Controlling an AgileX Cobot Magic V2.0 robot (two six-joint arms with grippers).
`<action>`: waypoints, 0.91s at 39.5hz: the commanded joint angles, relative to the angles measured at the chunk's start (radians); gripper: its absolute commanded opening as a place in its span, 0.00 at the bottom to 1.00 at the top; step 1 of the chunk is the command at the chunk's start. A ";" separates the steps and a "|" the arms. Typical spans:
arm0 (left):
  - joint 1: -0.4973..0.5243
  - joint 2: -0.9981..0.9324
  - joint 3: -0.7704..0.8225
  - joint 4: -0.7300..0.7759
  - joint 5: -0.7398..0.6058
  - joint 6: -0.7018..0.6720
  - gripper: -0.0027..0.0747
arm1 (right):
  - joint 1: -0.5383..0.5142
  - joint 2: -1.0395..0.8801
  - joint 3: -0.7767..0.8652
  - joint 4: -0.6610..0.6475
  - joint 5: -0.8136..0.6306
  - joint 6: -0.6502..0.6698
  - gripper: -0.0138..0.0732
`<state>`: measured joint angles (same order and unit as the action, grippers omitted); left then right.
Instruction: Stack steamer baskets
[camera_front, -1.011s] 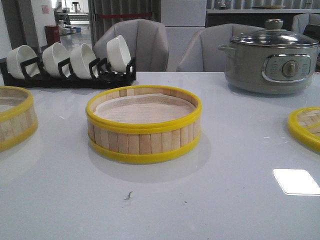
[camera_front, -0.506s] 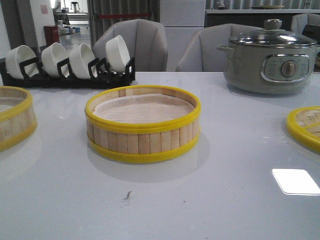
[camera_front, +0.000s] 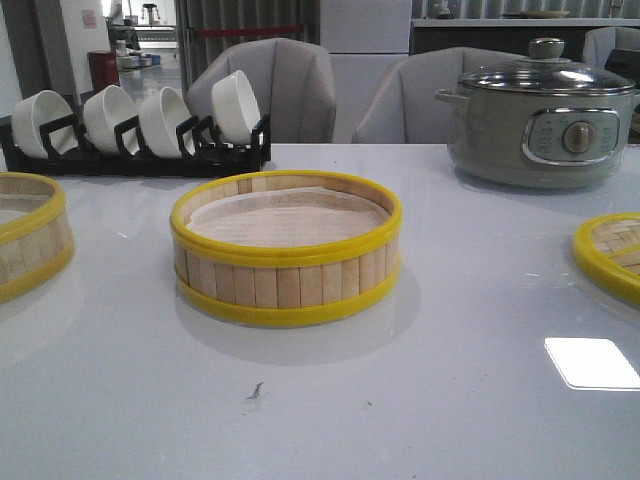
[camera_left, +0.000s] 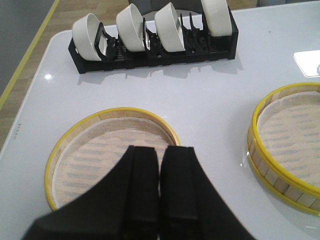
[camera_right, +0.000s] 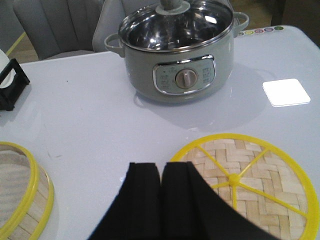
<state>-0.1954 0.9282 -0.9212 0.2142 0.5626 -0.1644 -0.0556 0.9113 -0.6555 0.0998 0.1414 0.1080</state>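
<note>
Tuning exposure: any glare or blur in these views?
Front view: blown-out window reflection on the table, soft shadow under the centre basket. Right wrist view: same white patch beside the pot, highlights on its glass lid. Left wrist view: sharp, small specular dot plus part of the white patch at the right edge.

Bamboo-slat steamer basket (camera_front: 286, 250) with glossy yellow rims on a smooth, shiny table (camera_front: 450, 400).

This looks like a dining or kitchen showroom corner of a larger indoor space. A glossy white bench (camera_front: 470, 400) carries a black rack of white ceramic bowls (camera_front: 140, 125) and a grey electric pot with a glass lid (camera_front: 540, 115) (grey padded chairs (camera_front: 275, 85) behind it), with counters and shelving farther back.
</note>
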 joint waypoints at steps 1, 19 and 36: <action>-0.007 0.010 -0.038 -0.016 -0.059 -0.016 0.15 | -0.006 0.006 -0.046 0.003 -0.019 -0.008 0.32; -0.007 0.206 -0.038 -0.044 -0.068 -0.010 0.73 | -0.006 0.025 -0.047 0.003 0.087 -0.008 0.66; -0.005 0.618 -0.168 -0.037 -0.205 -0.010 0.71 | -0.006 0.025 -0.047 0.003 0.092 -0.008 0.65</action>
<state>-0.1954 1.5192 -1.0173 0.1690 0.4257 -0.1684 -0.0556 0.9438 -0.6651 0.0998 0.3062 0.1080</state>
